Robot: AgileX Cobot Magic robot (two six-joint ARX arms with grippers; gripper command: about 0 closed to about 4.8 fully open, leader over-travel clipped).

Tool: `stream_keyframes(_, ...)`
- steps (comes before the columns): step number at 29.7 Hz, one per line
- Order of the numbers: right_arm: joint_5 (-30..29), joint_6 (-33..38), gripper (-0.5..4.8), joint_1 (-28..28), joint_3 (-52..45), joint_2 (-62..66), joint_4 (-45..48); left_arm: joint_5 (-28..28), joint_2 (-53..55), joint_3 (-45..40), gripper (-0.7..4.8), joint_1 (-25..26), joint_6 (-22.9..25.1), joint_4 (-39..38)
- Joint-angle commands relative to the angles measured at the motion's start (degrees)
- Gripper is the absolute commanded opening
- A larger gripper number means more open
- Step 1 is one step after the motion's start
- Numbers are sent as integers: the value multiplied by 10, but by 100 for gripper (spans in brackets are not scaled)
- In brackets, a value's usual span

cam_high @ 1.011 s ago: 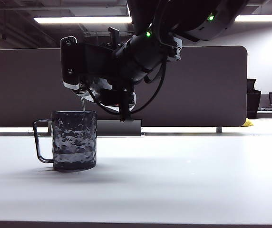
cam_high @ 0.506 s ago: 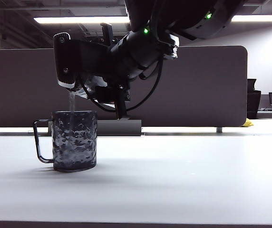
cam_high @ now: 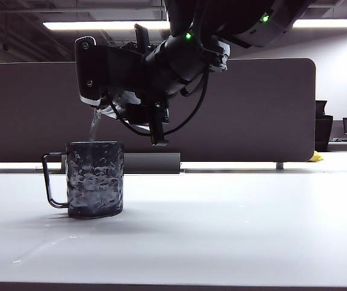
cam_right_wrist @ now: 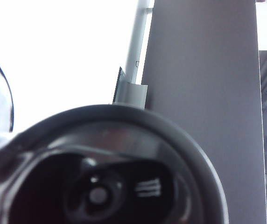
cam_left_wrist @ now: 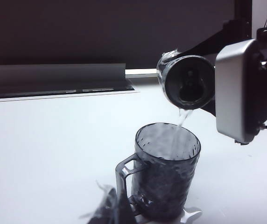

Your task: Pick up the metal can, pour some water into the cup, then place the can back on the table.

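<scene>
In the exterior view, the right gripper (cam_high: 122,106) hangs above the cup (cam_high: 94,179), its arm reaching in from the upper right. Its jaws are part closed round the metal can (cam_high: 110,110), tipped near level, and the water (cam_high: 94,126) falls in a thin stream into the cup, which stands on the table (cam_high: 222,224).

The left wrist view shows the can's mouth (cam_left_wrist: 188,82) over the cup (cam_left_wrist: 167,170). The left gripper's own jaws cannot be told.

The right wrist view is filled by the can's end (cam_right_wrist: 110,172).

Open-plan office (desk partition (cam_high: 40,109), strip lighting (cam_high: 104,25)).
</scene>
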Motion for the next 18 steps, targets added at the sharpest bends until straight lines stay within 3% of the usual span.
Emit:
stream_keyframes(1, -5, -5, 210, -3, 5, -5, 23, 0, 1, 1, -5, 1, 1, 7)
stream_keyframes(18, -26, -32, 210, -4, 5, 2, 28, 0, 1, 1, -5, 1, 1, 7)
